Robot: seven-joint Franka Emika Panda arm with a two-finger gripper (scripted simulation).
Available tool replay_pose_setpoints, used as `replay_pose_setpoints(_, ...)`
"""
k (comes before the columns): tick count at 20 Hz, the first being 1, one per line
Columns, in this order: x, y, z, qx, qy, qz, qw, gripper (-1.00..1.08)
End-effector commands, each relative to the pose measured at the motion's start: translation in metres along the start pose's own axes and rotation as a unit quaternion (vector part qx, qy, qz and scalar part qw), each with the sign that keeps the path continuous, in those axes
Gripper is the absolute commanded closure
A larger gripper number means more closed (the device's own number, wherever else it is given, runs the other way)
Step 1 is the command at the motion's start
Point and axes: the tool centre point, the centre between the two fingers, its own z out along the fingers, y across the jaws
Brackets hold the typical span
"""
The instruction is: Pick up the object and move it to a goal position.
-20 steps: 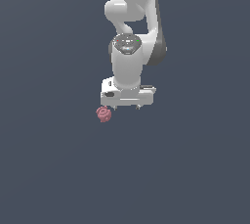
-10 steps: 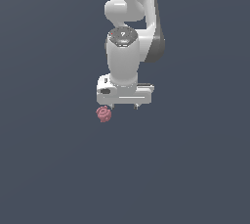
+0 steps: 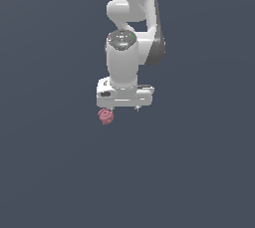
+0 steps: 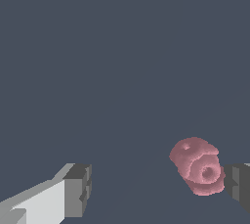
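Observation:
The object (image 3: 105, 116) is a small pinkish-red lumpy ball lying on the dark grey floor, just below the end of the white hand on the exterior view's left. My gripper (image 3: 124, 108) points straight down, and only its short fingertips show under the hand. In the wrist view the object (image 4: 197, 167) lies between the two grey fingers, close against one finger (image 4: 238, 181) and far from the other. The gripper (image 4: 158, 189) is open and empty. I cannot tell whether that finger touches the object.
A plain dark grey floor (image 3: 50, 172) fills both views. The white arm (image 3: 132, 18) rises above the hand, and no other objects show.
The hand has shifted slightly toward the exterior view's left and the wrist has turned a little. The object has not moved.

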Motion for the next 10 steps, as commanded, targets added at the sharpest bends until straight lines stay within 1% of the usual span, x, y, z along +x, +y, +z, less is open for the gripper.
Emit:
replay_pose_setpoints(1, -0.002, 0.005, 0.004, 0.0, -0.001, -0.012, 0.9999, -0.92)
replay_pose_setpoints(6, -0.008, 0.019, 0.015, -0.001, -0.002, -0.048, 0.9989, -0.92)
replay_pose_setpoints(10, -0.015, 0.033, 0.026, -0.002, -0.003, -0.085, 0.9964, -0.92)
